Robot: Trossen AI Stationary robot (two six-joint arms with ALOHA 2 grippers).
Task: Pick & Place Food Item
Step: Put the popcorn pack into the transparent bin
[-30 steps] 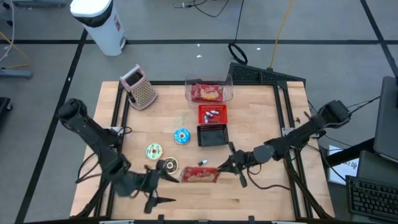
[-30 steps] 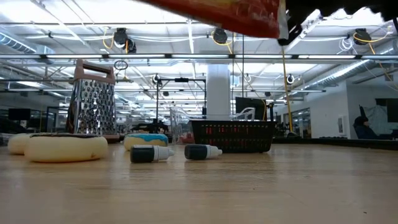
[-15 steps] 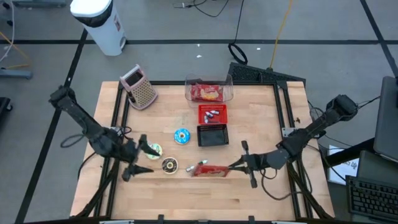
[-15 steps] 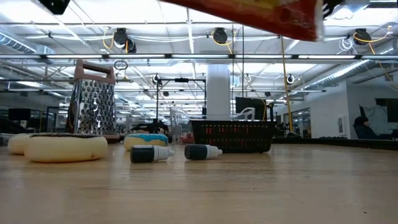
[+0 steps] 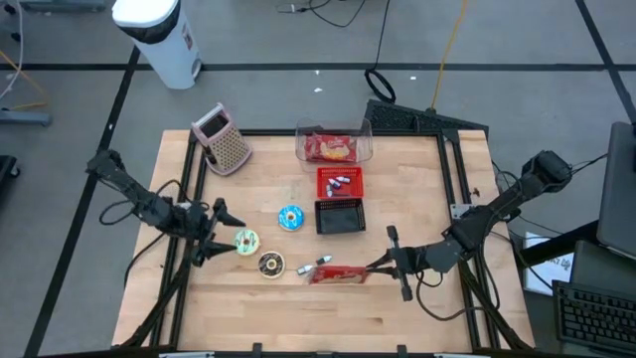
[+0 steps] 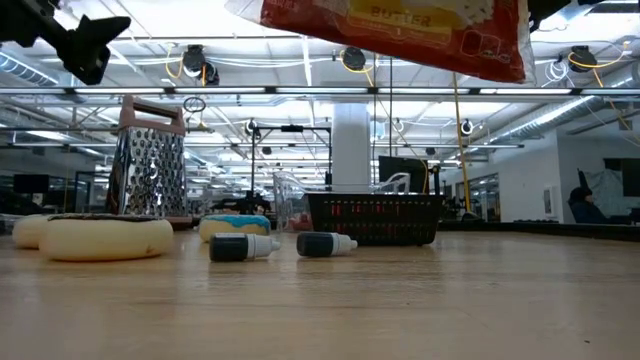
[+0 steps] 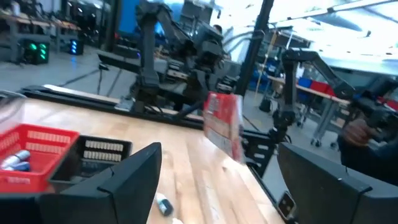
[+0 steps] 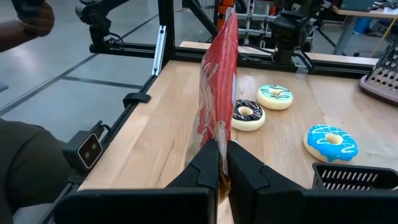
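The right gripper [image 5: 381,267] hangs over the near half of the tabletop [image 5: 417,199], right of centre, with its fingers [image 8: 208,163] pinched tight on one end of a red snack bag [image 5: 340,273]. The bag is clear of the wood; in the low view it hangs high above the surface, and in the right wrist view it stands on edge, rising straight out of the fingers. Under and around it lies bare wood, with open room toward the near edge and the right-hand rail.

The left gripper [image 5: 221,231] sits near the left edge, fingers [image 7: 134,177] spread wide and holding nothing, just left of a green-iced donut [image 5: 245,241]. A chocolate donut [image 5: 270,264] lies just beside that one, between it and the bag, and a blue-iced donut [image 5: 290,218] rests nearer the middle.

Behind the bag, a black basket [image 5: 339,216] and a red basket [image 5: 340,182] stand in a row running toward the far edge, where a clear tub [image 5: 333,145] holds another red packet. Two small bottles lie near the bag's left end. A box grater [image 5: 221,139] stands at the far left corner.

The tabletop is pale wood framed by black rails. Beyond it is grey floor with cables and a white bin [image 5: 159,35].
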